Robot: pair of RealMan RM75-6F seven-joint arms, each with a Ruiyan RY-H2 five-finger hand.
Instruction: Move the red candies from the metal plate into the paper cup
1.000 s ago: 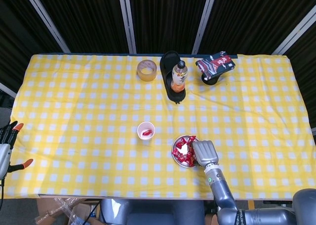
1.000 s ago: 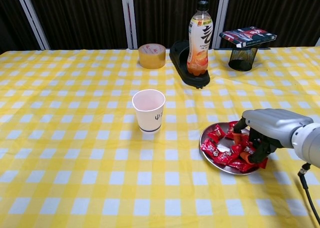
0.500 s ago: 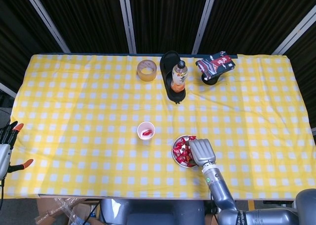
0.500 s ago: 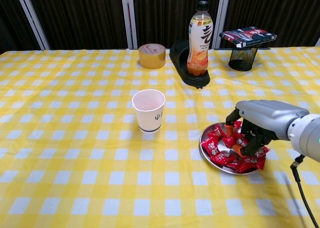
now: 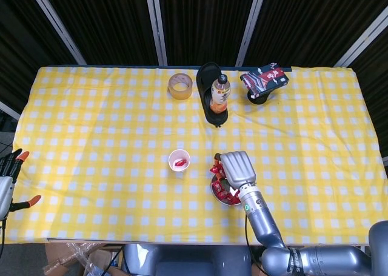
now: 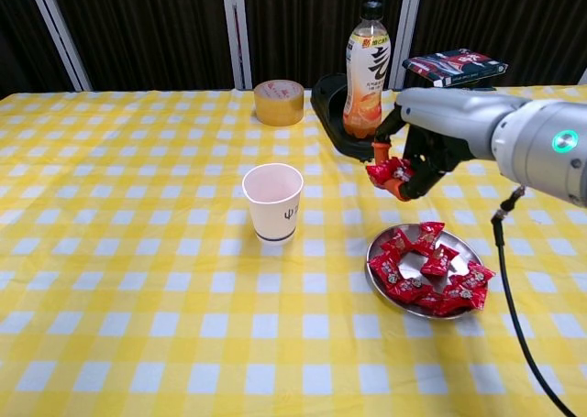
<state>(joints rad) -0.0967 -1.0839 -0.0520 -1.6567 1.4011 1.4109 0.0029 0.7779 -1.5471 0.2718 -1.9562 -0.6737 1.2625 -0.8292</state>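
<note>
Risk: the candy (image 6: 389, 171) could slip from its light pinch in transit and land short of the cup (image 6: 272, 202).
Right hand (image 6: 426, 142): fingers curled, pinching one candy, raised above the plate (image 6: 384, 240).
Plate: more candies.
Cup: one candy inside.
Left hand (image 5: 7, 179): table's edge, holding nothing, fingers apart.

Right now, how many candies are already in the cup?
1 shows: a red candy at the bottom of the cup, seen from the head view. Others could lie hidden under the rim.
</note>
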